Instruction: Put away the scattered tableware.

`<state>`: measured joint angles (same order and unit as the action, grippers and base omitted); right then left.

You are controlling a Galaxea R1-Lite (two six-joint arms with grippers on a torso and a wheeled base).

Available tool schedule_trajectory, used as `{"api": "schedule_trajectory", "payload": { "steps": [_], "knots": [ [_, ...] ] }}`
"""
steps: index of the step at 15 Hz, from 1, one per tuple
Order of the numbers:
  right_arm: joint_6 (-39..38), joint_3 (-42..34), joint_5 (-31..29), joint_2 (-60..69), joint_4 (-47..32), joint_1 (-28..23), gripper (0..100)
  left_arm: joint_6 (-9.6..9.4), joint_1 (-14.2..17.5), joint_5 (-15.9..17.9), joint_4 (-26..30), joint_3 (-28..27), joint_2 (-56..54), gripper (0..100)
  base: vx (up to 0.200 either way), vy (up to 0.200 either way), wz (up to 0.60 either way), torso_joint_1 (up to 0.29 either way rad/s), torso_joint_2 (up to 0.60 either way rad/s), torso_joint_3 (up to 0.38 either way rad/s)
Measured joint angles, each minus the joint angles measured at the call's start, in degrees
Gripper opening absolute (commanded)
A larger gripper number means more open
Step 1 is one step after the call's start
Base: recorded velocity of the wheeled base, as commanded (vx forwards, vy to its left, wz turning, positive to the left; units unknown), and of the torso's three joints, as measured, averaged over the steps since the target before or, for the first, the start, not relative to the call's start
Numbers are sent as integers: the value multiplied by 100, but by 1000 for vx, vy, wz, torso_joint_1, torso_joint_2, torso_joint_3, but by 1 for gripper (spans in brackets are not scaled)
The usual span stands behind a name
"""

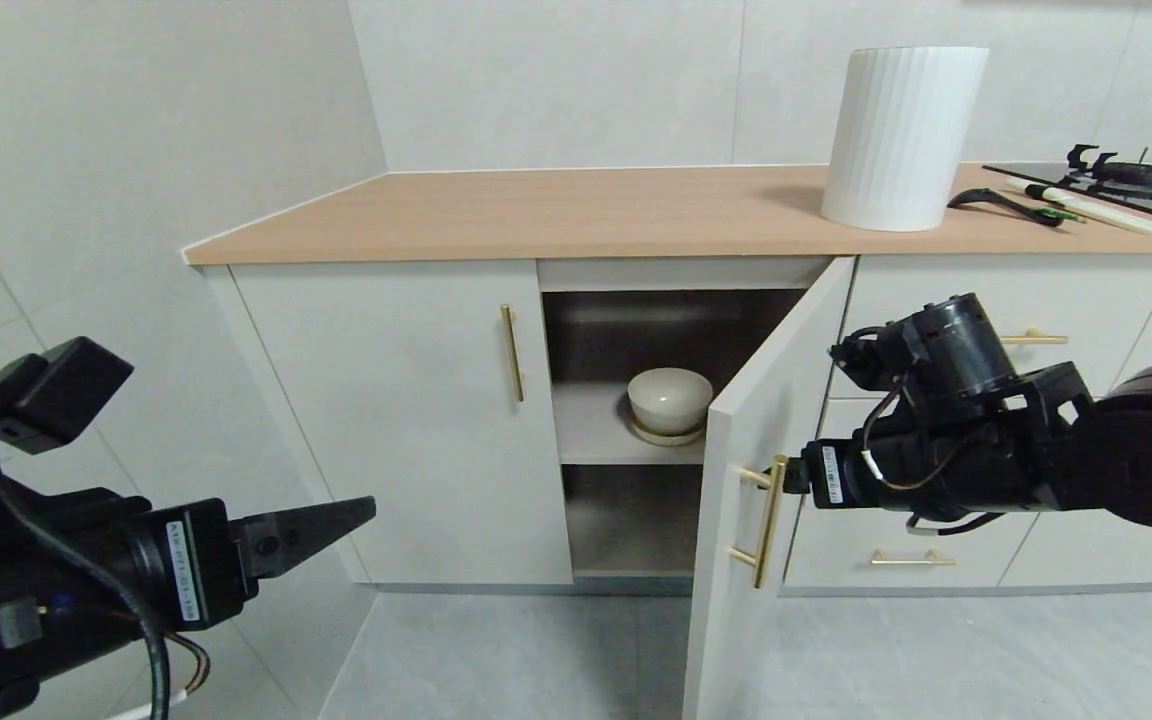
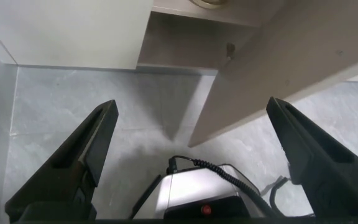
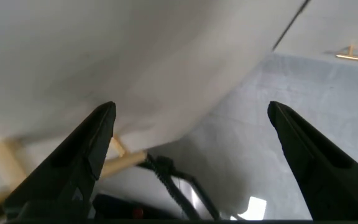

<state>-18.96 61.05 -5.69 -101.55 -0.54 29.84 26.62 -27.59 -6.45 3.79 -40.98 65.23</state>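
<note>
Item: cream glazed ceramic bowl (image 1: 669,398), upright, seated on a shallow cream plate (image 1: 664,437). Location: middle shelf (image 1: 591,432) of the white base cupboard under the wood-topped table (image 1: 586,210), both pieces well inside. Item: white flat-panel cupboard door (image 1: 771,370), hinged on its right side, standing wide open with its free edge toward me. Item: slim brass bar handle (image 1: 768,520) on that door, long axis upright, fixed near the free edge. My right pincer (image 3: 190,118): fingers apart, nothing clamped. It sits level with the upper end of the handle, on the door's outer face, with the bar just beside one finger rather than squarely between the two; whether it touches I cannot tell. My left pincer (image 2: 191,106): fingers apart, empty, held low and well to the left of the cupboard, over the grey floor tiles. Governing relation: the handle lies directly ahead of the right pincer, while the left is well apart from it, so the right arm is the nearer. Assessment: with bowl and plate shelved, the step in hand looks like shutting the door. For that, my fingers would need to straddle the upright bar, or press the panel, so that its free edge swings back toward the closed left-hand door.
</note>
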Motion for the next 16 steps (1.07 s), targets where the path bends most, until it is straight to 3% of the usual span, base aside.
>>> {"api": "schedule_trajectory", "payload": {
  "steps": [16],
  "knots": [
    [-683,-33,-71,-1378,1852,-7,100,2,0,-15,-10,20,98,100,0,0,0,0,0,0]
  ]
}}
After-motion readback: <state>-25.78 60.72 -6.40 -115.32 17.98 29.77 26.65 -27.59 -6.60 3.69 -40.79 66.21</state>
